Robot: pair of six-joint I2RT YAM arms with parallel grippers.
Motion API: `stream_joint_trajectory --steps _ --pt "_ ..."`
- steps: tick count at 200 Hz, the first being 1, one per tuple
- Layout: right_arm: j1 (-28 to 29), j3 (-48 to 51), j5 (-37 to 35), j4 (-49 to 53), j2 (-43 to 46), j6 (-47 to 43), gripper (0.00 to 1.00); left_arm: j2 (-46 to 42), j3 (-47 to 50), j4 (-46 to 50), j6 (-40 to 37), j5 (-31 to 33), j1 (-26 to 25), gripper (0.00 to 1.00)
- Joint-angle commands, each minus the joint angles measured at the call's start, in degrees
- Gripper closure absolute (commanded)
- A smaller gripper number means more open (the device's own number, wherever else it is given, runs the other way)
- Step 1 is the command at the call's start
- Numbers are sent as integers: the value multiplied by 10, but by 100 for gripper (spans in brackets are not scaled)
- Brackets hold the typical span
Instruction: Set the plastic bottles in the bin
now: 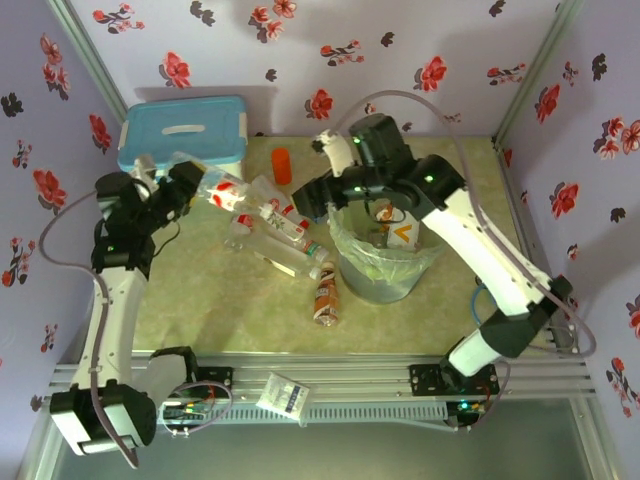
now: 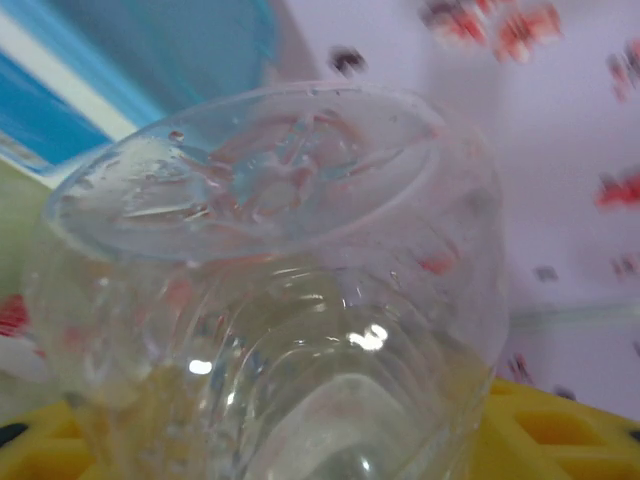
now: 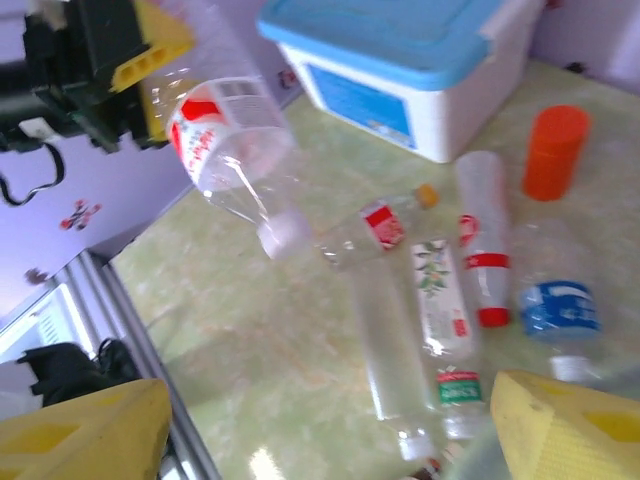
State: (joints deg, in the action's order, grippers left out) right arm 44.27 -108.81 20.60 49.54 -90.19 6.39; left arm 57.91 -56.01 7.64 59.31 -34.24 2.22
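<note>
Now a plastic bottle [image 1: 222, 192] is clamped by the left gripper [image 1: 192, 183], cap aimed rightward at the bin [image 1: 375, 285], well apart; the right gripper [image 3: 330, 425] is spread wide, empty.

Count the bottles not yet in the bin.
7. One held bottle in the left gripper; five clustered mid-table: red-labelled, unlabelled, green-labelled, red-capped, blue-labelled; one orange-labelled beside the bin. Others may be hidden in the bin.

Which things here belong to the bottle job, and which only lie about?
Job: red-labelled clear plastic bottle in the air; other clear plastic bottles lying flat; round grey lined bin.
Lying about: white box with blue lid; short orange cylinder.
</note>
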Motion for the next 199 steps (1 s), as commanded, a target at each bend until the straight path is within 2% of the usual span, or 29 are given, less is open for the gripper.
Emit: stream_joint_trajectory --steps 1,20,66,99,131,176,199 --pt "15 -47 35 10 -26 -12 8 9 -37 -29 -32 -61 -45 41" --pt "15 -66 51 7 -51 0 4 11 -49 -34 -40 -61 -80 40" --pt "15 -68 127 -30 -89 38 5 29 -52 -70 -25 -60 -119 40" --pt "14 -83 141 -34 -115 56 11 43 -50 -104 -12 -60 -139 39" --pt "12 -87 158 -43 -130 70 24 56 -47 -116 -7 -59 -143 37" --pt "0 -83 152 -57 -130 87 41 60 -39 -110 -18 -45 -143 24" --pt "-6 -86 149 -68 -129 93 46 58 -39 -111 -21 -39 -143 8"
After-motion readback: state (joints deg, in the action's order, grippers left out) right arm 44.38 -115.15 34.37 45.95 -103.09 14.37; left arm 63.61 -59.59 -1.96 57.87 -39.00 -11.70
